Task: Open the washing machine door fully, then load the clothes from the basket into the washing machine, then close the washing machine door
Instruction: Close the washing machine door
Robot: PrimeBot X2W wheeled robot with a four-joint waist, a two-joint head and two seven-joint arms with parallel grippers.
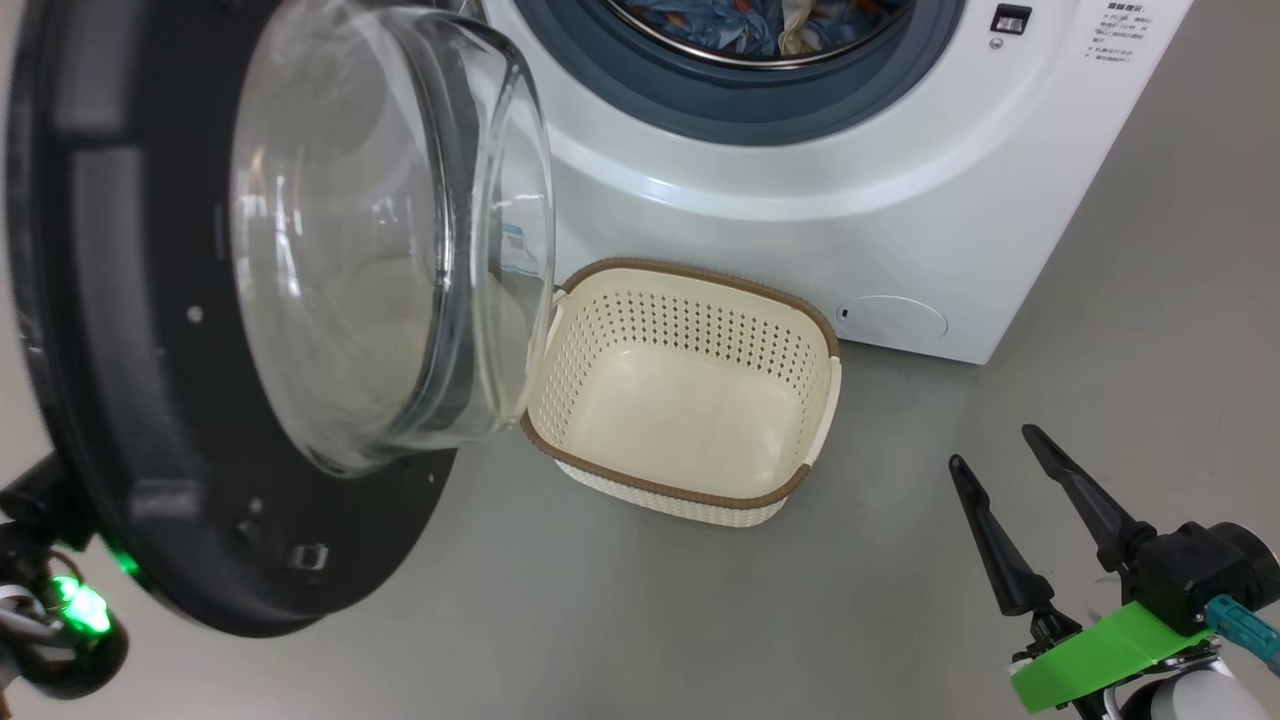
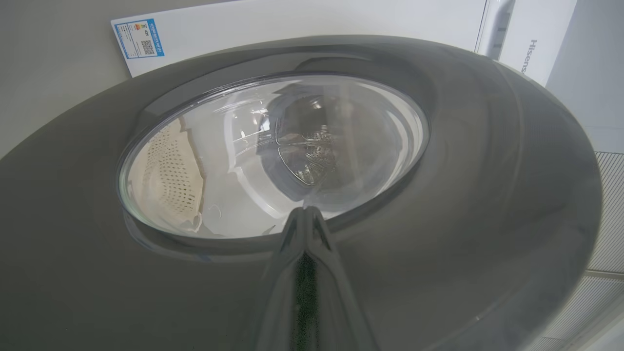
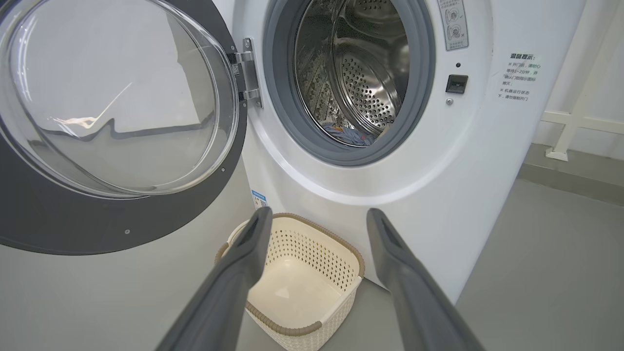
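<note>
Left pincer (image 2: 305, 212) pinched together at door (image 2: 487, 195) outer face.

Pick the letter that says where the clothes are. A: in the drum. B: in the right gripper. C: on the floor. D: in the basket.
A: the clothes lie at the bottom of the drum, while the basket is empty and the right gripper stands open, holding nothing.

Laundry area: white washing machine (image 3: 487, 161), plain grey floor (image 1: 600, 620).
</note>
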